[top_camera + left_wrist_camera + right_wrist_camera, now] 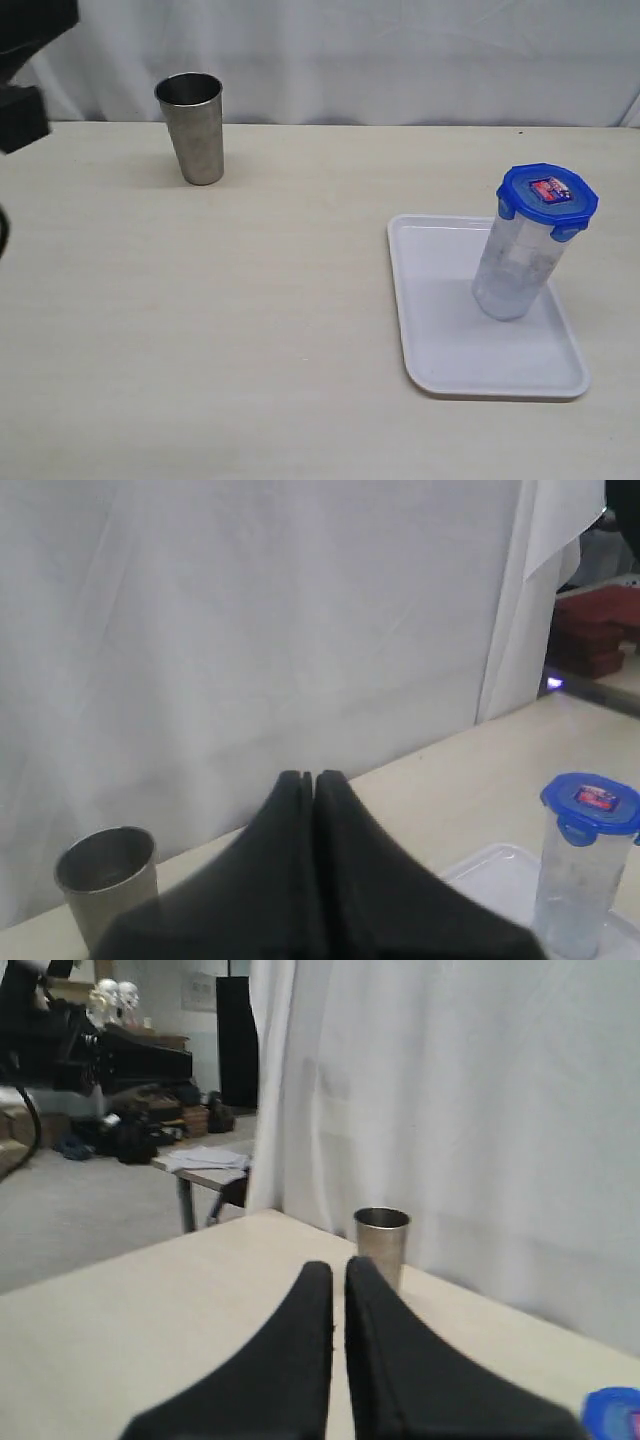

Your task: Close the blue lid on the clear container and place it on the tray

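Now the left gripper (308, 776) is hanging above the table (250, 300) with its 2 black fingers pressing flat together, gripping nothing. The right gripper (338, 1265) is doing much the same, its 2 fingers leaving only a hairline slit between them and carrying nothing. Out beyond the left fingertips, well apart from them, the clear container (515, 270) is standing upright on the tray (430, 340), free of both grippers. The blue lid (548, 200) is sitting on the container's mouth, sticker face up, and the flaps that show are lying folded down. A steel cup (192, 128) is standing upright ahead of both grippers, well apart from the tray, with a white curtain (400, 50) hanging behind it.
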Motion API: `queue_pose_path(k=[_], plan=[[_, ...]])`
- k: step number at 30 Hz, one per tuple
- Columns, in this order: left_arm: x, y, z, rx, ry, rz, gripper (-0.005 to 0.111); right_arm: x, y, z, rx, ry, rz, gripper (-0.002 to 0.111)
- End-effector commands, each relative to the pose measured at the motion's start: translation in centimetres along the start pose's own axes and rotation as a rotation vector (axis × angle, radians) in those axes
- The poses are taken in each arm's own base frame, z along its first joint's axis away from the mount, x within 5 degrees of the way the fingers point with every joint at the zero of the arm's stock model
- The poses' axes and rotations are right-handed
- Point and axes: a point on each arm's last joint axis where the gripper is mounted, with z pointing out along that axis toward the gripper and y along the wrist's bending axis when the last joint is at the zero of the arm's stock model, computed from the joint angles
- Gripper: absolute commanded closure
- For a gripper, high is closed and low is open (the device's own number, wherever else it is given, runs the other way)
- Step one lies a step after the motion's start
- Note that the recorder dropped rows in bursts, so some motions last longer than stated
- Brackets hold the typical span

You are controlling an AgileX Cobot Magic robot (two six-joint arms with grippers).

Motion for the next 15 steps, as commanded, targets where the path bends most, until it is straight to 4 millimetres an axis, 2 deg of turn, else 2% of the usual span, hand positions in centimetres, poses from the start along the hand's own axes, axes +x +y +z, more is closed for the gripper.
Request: queue_pose_path(k=[1, 3, 5, 6, 7, 8, 9, 10, 11, 13, 15], plan=[[1.0, -0.3, -4.2, 0.013, -0.082, -0.039, 0.107, -0.2, 0.6, 0.1, -0.062, -0.044, 0.188, 0.104], [1.6, -0.4, -5.6, 0.013, -0.112, -0.036, 0.107, 0.4, 0.4, 0.7, -0.043, -0.088, 0.184, 0.104], [2.3, -0.5, -6.8, 0.014, -0.134, -0.035, 0.107, 3.5, 0.4, 2.3, -0.020, -0.092, 0.203, 0.104], [2.3, -0.5, -6.9, 0.014, -0.137, -0.035, 0.107, 4.4, 0.5, 2.7, -0.017, -0.074, 0.204, 0.104], [2.3, -0.6, -6.9, 0.024, -0.139, -0.035, 0.107, 6.7, 0.6, 3.4, -0.009, -0.029, 0.208, 0.104], [2.3, -0.7, -6.9, 0.034, -0.138, -0.034, 0.107, 7.6, 0.6, 3.6, -0.006, -0.010, 0.209, 0.104], [2.3, -1.0, -7.0, 0.069, -0.135, -0.031, 0.107, 9.7, 0.7, 4.0, -0.002, 0.041, 0.211, 0.104], [2.4, -1.2, -7.0, 0.090, -0.133, -0.023, 0.107, 10.5, 0.8, 4.1, 0.000, 0.057, 0.220, 0.104], [2.4, -1.3, -7.0, 0.105, -0.132, -0.017, 0.107, 11.8, 0.9, 4.3, -0.003, 0.086, 0.280, 0.104], [2.4, -1.3, -7.0, 0.105, -0.131, -0.015, 0.107, 12.8, 1.2, 4.3, -0.012, 0.115, 0.405, 0.104], [2.4, -1.3, -7.0, 0.105, -0.131, -0.015, 0.107, 13.0, 1.3, 4.3, -0.018, 0.129, 0.455, 0.104]])
